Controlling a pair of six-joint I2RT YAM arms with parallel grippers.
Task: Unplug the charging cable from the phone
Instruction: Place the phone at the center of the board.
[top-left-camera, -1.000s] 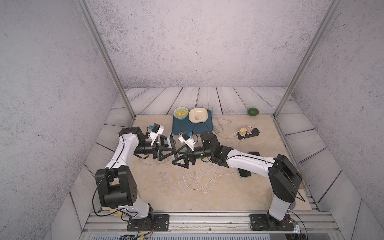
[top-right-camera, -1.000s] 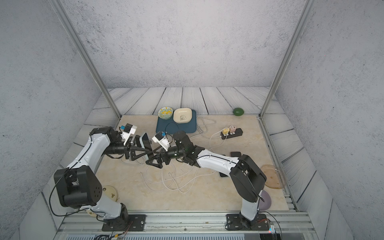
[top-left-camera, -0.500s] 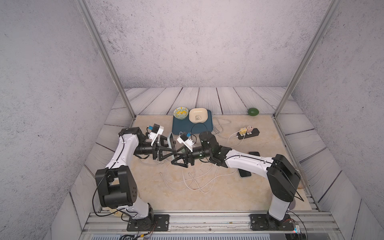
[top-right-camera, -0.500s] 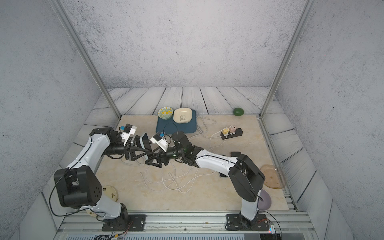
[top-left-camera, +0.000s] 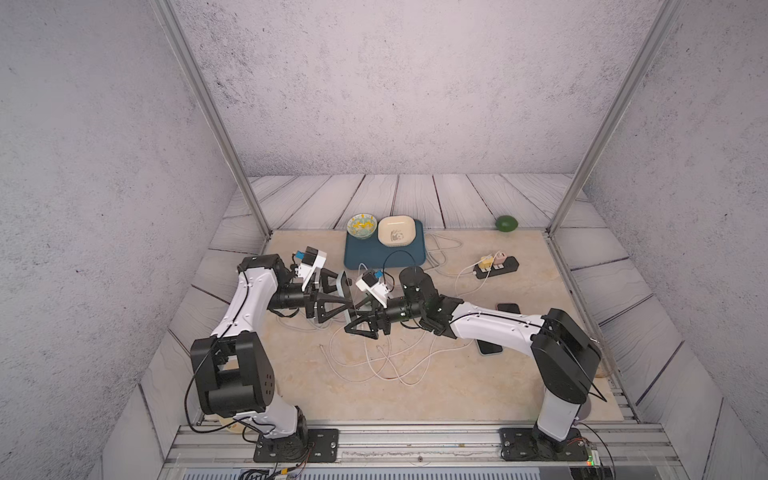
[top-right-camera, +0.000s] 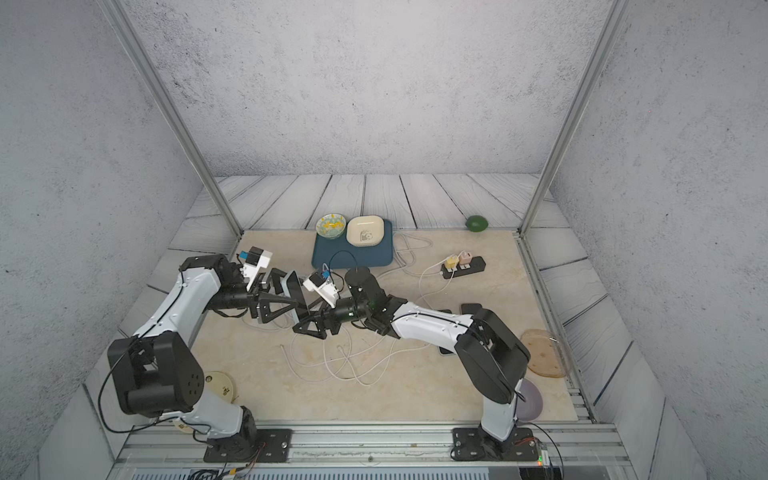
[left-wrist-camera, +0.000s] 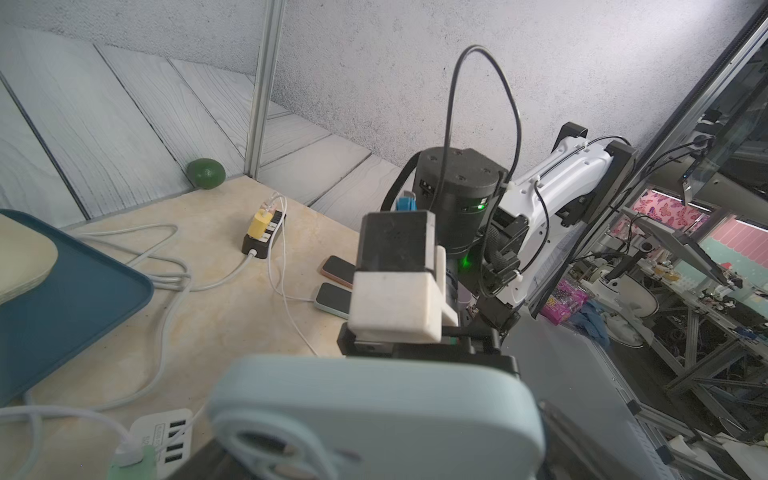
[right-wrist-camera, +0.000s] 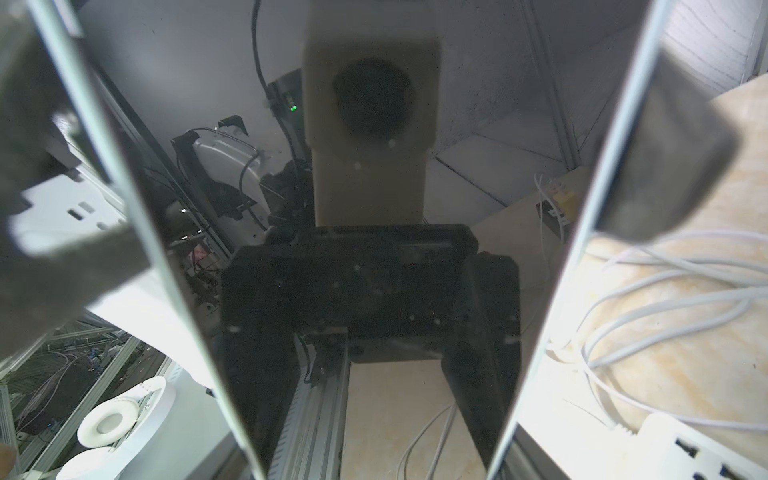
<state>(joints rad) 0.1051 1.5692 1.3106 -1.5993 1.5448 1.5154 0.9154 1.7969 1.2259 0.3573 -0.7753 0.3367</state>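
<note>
Two grippers meet at one phone (left-wrist-camera: 374, 411), which stands on edge in the air between them. Its pale blue back faces the left wrist camera and its dark screen faces the right one. The right gripper (top-left-camera: 355, 318) is clamped across the phone's width. In the right wrist view a finger (right-wrist-camera: 673, 137) sits outside each long edge, with the glass filling the space between. The left gripper (top-left-camera: 341, 297) has its jaws spread, one on either side of the phone's width, and I see no contact. I read this as a handover posture: the right side carries the weight so the left is free to go for a plug. White cables (top-left-camera: 374, 365) sprawl on the table (top-left-camera: 415, 395) beneath the right gripper. Whether one is plugged into this phone I cannot tell, because its port end is hidden from me. Holding it clear of that tangle makes sense, since a pull would then act on one lead only.
</note>
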